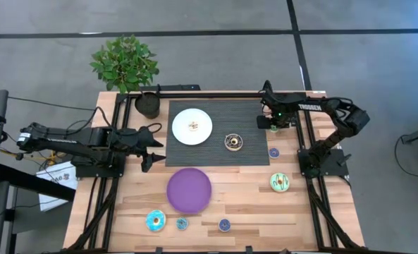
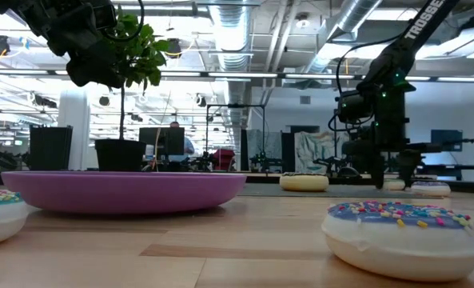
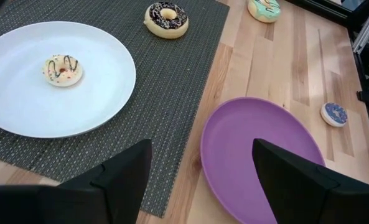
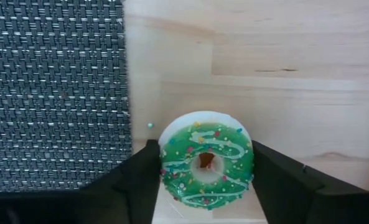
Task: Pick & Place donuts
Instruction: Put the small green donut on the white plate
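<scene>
Barely under way, judging by the spread of the table. Only the cream mini donut (image 1: 193,126) home so far, lying on the white plate (image 1: 179,134) at the back of the dark mat (image 1: 244,116). No sign of anything on the purple plate (image 1: 189,190) at the front. Next in line, apparently, a small green-iced donut (image 4: 206,163), flat on the bare wood just off the mat's edge, with the right gripper (image 1: 272,116) lowered around it at the back right of the table; cannot tell whether that grip has been made or is yet to close. Not lifted, in any case. Left to collect: the brown-and-cream donut (image 1: 232,142) on the mat beside the white plate, the blue mini (image 1: 273,152) on the wood to its right, the larger green-iced donut (image 1: 280,183) nearer the front right, and along the front edge the blue-iced donut (image 1: 155,221), a teal mini (image 1: 182,224) and a purple mini (image 1: 225,225). Waiting at the mat's left edge, the left gripper (image 1: 149,148), spread wide and holding nothing. By that count, one placed, one being addressed, six untouched: most of the job ahead.
</scene>
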Tool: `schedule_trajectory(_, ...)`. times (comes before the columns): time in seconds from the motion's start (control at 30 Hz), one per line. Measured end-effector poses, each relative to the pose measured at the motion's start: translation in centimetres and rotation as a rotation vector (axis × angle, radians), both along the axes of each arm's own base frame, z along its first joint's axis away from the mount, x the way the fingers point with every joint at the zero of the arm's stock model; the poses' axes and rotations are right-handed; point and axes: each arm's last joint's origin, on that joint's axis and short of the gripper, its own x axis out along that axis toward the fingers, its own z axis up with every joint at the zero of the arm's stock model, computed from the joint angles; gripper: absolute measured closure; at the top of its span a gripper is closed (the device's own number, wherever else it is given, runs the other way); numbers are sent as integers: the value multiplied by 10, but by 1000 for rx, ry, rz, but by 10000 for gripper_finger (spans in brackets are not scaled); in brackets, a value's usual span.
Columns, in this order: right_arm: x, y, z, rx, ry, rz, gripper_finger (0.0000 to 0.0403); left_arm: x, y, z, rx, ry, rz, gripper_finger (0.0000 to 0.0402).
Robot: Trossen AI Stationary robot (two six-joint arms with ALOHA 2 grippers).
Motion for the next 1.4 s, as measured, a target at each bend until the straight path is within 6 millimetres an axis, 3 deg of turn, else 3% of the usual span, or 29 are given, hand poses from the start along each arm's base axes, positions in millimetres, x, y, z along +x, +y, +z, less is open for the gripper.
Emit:
schedule_trajectory(0.47, 0, 1, 5, 13, 6, 6, 207, 0, 0, 0, 0, 0, 0, 129)
schedule_trajectory(0.8, 20, -5, 67, -158, -154, 70, 205, 0, 0, 0, 2, 0, 2, 130)
schedule_trajectory(1.07, 73, -1, 137, -417, -413, 292, 218, 0, 0, 0, 3, 0, 4, 130)
schedule_trajectory(1.27, 137, 5, 183, -529, -558, 455, 226, 0, 0, 0, 3, 0, 4, 129)
schedule_trajectory(1.4, 188, 7, 199, -559, -609, 598, 227, 0, 0, 0, 3, -1, 4, 129)
